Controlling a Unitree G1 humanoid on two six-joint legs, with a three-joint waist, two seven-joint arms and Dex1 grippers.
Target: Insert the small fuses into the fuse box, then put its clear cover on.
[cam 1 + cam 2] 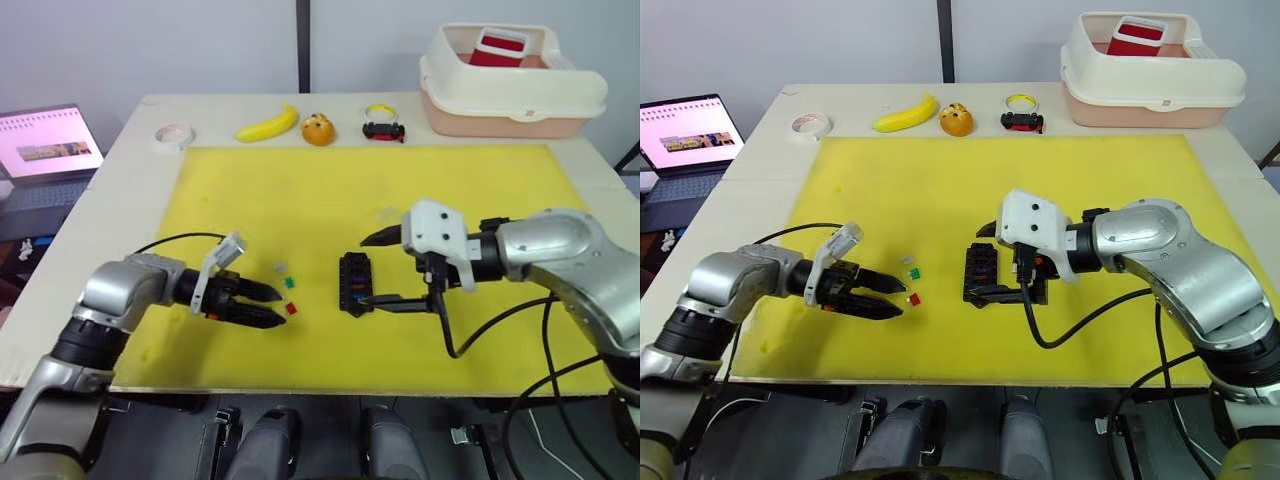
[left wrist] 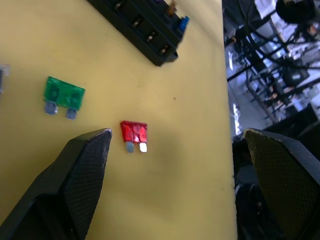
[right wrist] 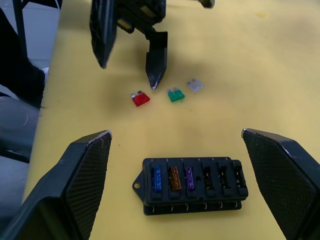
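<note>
Holding three fuses already, fuse box (image 3: 192, 186) awaiting red fuse (image 2: 134, 133) between wide-spread left tool (image 1: 264, 304), green, grey, cover.

Loose fuses on the mat beside the fuse box (image 3: 192, 186): 3, namely one red fuse (image 3: 140, 99), one green fuse (image 3: 175, 95), one grey fuse (image 3: 195, 86). Seated in the fuse box: 3, namely blue, orange, purple. Remaining slots: 3.

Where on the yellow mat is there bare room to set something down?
The yellow mat is bare along its far edge, below the banana and toy car. It is crowded between the left gripper, loose fuses and fuse box.
</note>
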